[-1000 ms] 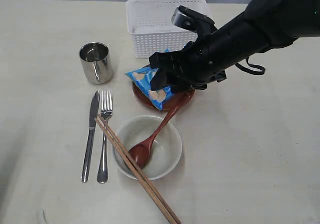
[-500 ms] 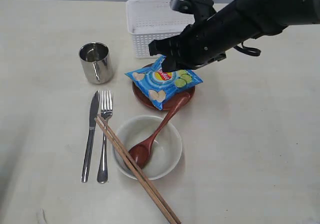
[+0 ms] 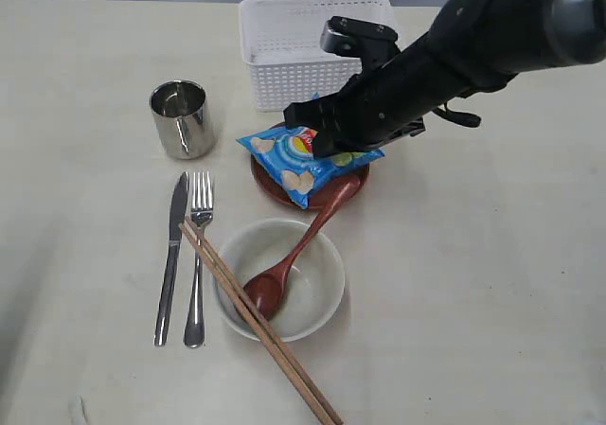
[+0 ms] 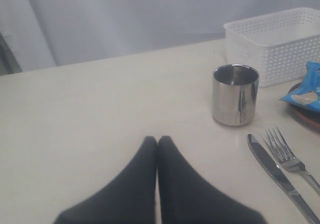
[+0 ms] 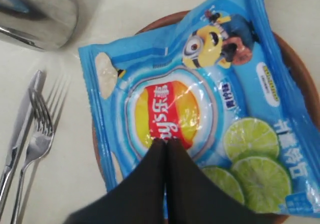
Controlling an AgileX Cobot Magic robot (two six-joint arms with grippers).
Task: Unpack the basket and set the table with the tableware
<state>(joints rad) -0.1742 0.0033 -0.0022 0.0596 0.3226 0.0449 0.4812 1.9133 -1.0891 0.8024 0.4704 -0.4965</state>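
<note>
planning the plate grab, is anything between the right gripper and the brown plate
Yes. The blue crisp bag lies on the plate, covering most of it, directly under the shut right gripper. The wooden spoon also rests its handle on the plate's rim.

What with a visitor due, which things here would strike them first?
The bright blue crisp bag lies on the brown plate beside the white basket, the black right tool shut over it. Nearer the camera, a wooden spoon rests in the bowl, chopsticks across its rim.
</note>
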